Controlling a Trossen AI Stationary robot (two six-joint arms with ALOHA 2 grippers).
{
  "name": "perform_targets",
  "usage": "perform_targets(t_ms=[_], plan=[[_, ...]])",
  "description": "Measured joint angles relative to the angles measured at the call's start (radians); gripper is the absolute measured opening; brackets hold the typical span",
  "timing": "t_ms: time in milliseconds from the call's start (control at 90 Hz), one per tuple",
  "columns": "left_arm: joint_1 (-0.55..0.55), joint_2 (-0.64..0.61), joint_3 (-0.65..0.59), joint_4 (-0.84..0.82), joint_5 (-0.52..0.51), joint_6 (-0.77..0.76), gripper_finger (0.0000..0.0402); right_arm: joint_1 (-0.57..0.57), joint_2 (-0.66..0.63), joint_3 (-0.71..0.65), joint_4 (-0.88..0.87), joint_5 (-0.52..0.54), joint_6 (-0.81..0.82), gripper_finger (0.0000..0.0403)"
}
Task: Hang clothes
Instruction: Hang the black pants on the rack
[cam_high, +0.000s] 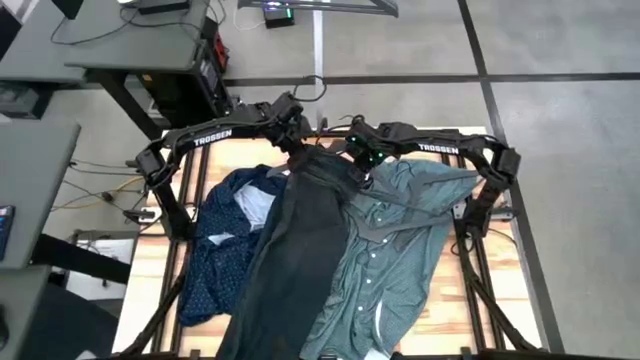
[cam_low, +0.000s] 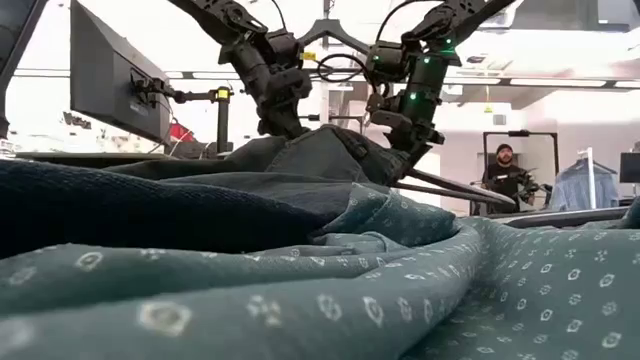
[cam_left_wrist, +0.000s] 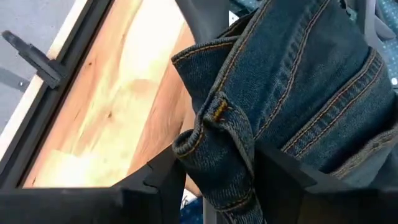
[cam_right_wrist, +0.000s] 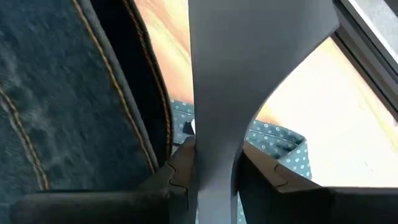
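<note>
could lose the jeans (cam_high: 290, 250) at the waistband: left gripper (cam_high: 297, 150) pinching only a bunched fold of denim near a belt loop, so most of the long heavy legs trailing down the table would drag on that small bite if lifted. could also twist the hanger (cam_low: 440, 185), held by the right gripper (cam_high: 358, 165) with fingers pressed onto its flat dark arm; any tilt there would spill the waistband off the bar. risk too of snagging the teal shirt (cam_high: 400, 250), lying partly under the hanger and just beside the jeans, and pulling it up along with them. both grippers close together at the far middle of the table (cam_high: 505, 290), so little room to move without bumping.

jeans: dark charcoal from above, bluer up close, orange stitching, thick seams, stiff-looking. laid lengthwise down the middle, waistband raised and humped at the far end between the grippers, legs flat toward the near edge. navy dotted shirt (cam_high: 225, 240) crumpled on the left side, touching the jeans. teal shirt spread on the right, buttons showing, one sleeve reaching toward the right arm. nothing hung yet, by the look of it.
</note>
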Motion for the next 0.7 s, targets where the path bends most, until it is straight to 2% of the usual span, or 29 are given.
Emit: perform_targets(t_ms=[167, 289, 478, 578, 622, 700], plan=[[0.003, 0.001, 0.022, 0.017, -0.043, 0.040, 0.0150, -0.007, 0.000, -0.001, -0.002, 0.001, 0.007, 0.0066], [0.012, -0.001, 0.055, 0.025, 0.127, -0.029, 0.0150, -0.012, 0.000, -0.001, -0.001, -0.001, 0.003, 0.0066], [0.019, -0.001, 0.061, -0.023, 0.226, -0.115, 0.0150, -0.018, -0.001, -0.001, 0.007, -0.002, 0.003, 0.0066], [0.040, -0.001, 0.062, -0.041, 0.342, -0.150, 0.0150, -0.017, -0.001, -0.001, 0.012, -0.002, 0.003, 0.0066], [0.048, -0.001, 0.062, -0.067, 0.327, -0.154, 0.0150, -0.017, -0.001, -0.001, 0.014, -0.002, 0.003, 0.0066], [0.057, -0.001, 0.063, -0.136, 0.188, -0.104, 0.0150, -0.017, -0.001, -0.001, 0.016, 0.000, -0.001, 0.0066]])
